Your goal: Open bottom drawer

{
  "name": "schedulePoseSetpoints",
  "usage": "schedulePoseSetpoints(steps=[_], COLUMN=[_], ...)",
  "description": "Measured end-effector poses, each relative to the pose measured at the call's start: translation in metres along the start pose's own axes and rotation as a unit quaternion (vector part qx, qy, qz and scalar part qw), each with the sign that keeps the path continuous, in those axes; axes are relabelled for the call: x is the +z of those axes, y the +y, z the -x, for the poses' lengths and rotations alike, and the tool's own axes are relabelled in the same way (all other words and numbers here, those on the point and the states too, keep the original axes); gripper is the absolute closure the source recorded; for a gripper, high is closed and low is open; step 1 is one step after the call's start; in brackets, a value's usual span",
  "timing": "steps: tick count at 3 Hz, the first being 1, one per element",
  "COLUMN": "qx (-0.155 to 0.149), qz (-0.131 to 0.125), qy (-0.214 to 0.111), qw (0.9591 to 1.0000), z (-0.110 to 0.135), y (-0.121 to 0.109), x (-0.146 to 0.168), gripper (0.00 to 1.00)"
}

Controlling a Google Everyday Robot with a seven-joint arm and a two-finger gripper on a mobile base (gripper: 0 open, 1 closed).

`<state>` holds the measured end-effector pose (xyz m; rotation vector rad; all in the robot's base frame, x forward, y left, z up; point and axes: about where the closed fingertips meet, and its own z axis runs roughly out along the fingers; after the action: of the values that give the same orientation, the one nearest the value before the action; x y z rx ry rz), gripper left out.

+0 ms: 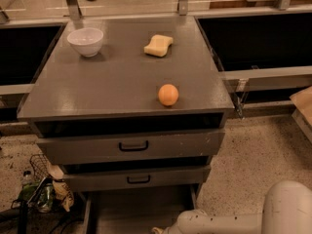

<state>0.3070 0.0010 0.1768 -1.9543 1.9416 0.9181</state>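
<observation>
A grey cabinet is seen from above. The bottom drawer (141, 209) appears to be drawn out beneath the two upper drawer fronts, with its own front cut off at the lower edge. If it is pulled too hard, it could be dragged off its runners, or the orange (168, 94) could be jolted and rolled off the bench (97, 91). The claw (159, 230) is found at that lower edge, by the drawer's near end. Its opening and any hold cannot be told.

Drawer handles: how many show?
2: the wide handle on the upper drawer, the small handle on the drawer below. Another may be hidden near the gripper at the bottom edge.
</observation>
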Motion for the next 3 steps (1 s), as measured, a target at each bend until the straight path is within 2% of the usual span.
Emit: schedulePoseSetpoints(steps=[1,2,3], qx=[-0.024,-0.024,-0.024], qz=[0.018,0.018,0.041], qy=[-0.022,-0.022,-0.037], qw=[0.9993,0.9993,0.9982], z=[-0.011,-0.011,-0.019], y=[0.03,0.03,0.045], x=[-0.011,-0.011,-0.008], gripper=[0.0,0.0,0.0])
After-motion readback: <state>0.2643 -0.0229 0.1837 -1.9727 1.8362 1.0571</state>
